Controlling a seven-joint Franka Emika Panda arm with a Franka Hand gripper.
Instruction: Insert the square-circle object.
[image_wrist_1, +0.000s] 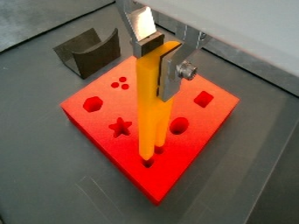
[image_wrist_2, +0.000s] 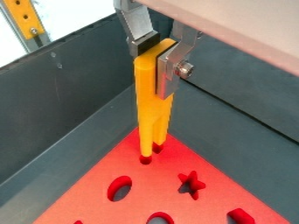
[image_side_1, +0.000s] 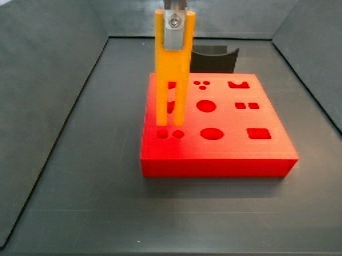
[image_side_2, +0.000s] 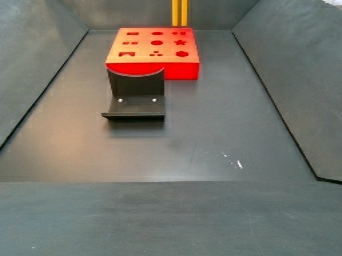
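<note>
Item: the square-circle object (image_wrist_1: 153, 105), a long orange-yellow peg with two parallel prongs. I see it standing upright over the red block (image_wrist_1: 198, 131), its prong tips down at the holes near one corner of the block's top face; in a wrist view (image_wrist_2: 151, 101) the tips hover just above two small holes there, not yet in them. In a side view (image_side_1: 170, 85) it rises along the block's near-left part.

Item: gripper (image_wrist_1: 162, 61). I read its silver fingers (image_wrist_2: 138, 26) as clamped on the upper end of the peg, one plate on each side, directly above the block.

Item: red block, flat, with shaped holes, among them a star, circles and squares. It rests on the dark grey floor (image_side_2: 201, 140) of the bin.

Item: small dark grey curved block (image_side_2: 135, 100). It sits on the floor just beside the red block, apart from the peg; in a side view (image_side_1: 214, 55) it shows behind the block.
</note>
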